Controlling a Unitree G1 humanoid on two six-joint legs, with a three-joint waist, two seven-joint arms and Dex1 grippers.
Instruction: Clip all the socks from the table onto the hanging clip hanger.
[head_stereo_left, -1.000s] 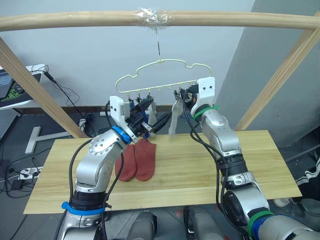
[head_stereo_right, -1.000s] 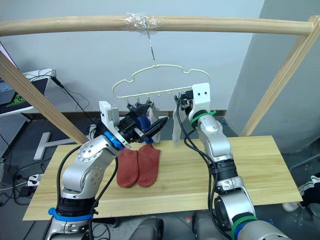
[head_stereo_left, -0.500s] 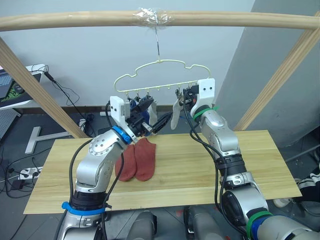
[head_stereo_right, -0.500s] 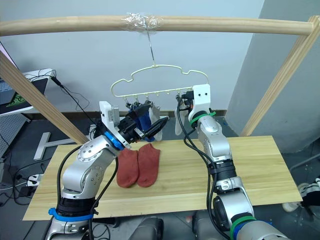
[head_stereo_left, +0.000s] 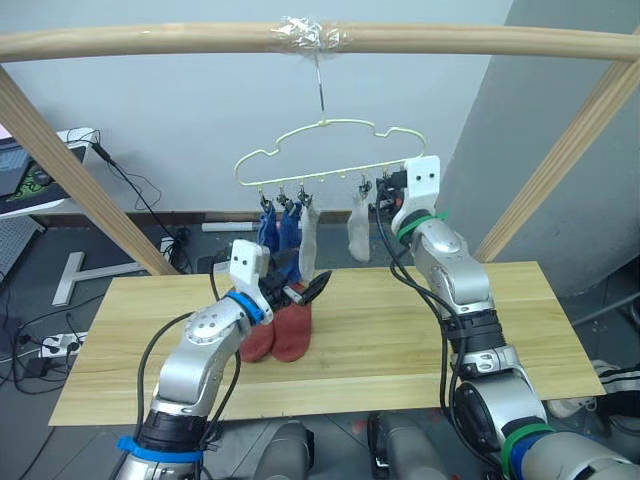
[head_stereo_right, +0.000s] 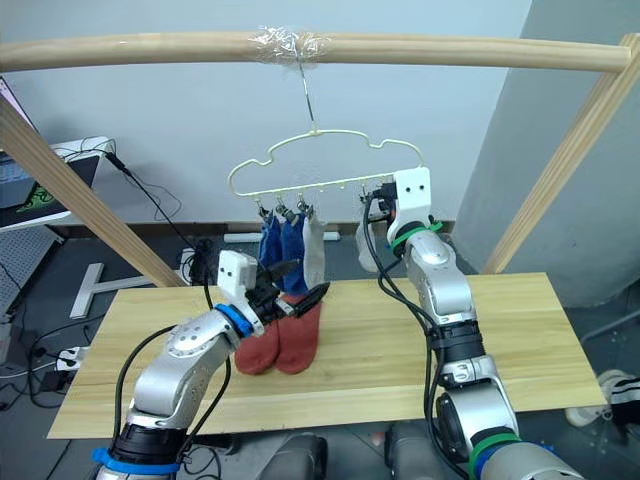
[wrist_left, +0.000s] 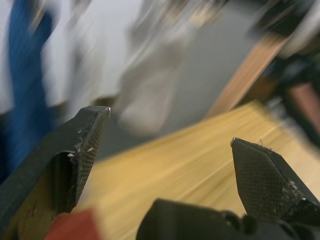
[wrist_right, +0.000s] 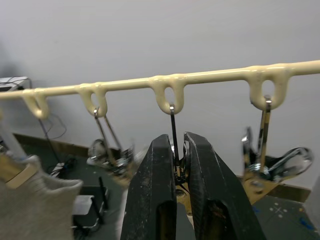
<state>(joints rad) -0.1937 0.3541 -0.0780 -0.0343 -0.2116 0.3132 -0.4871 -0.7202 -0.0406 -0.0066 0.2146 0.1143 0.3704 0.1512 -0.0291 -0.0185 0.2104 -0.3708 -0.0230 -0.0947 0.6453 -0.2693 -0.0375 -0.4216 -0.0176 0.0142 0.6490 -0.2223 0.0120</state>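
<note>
Since a second ago the left pincer has dropped from beside the hanger's clips but is still well above the table, and the grey sock it was lifting now hangs free. The right pincer has stayed up at the hanger.

The left pincer is released, its two black fingers spread wide with nothing between them. Directly below and just behind it lie the two red socks, side by side and touching, flat on the table. Above it hang two blue socks on neighbouring clips. Next to them, a little right of the pincer and reaching down almost to its fingertips, hangs a grey sock.

Further right, a second grey sock hangs from a clip just to the left of the right pincer. In the right wrist view a corner of grey sock shows off to one side of that pincer.

The right pincer is clenched on a dark metal clip that dangles from one loop of the hanger's lower bar, its fingers pressed nearly together around the clip's thin stem. Another clip hangs empty on the loop beside it, and one more hangs on the other side.

The hanger's hook is taped to the wooden pole overhead.
</note>
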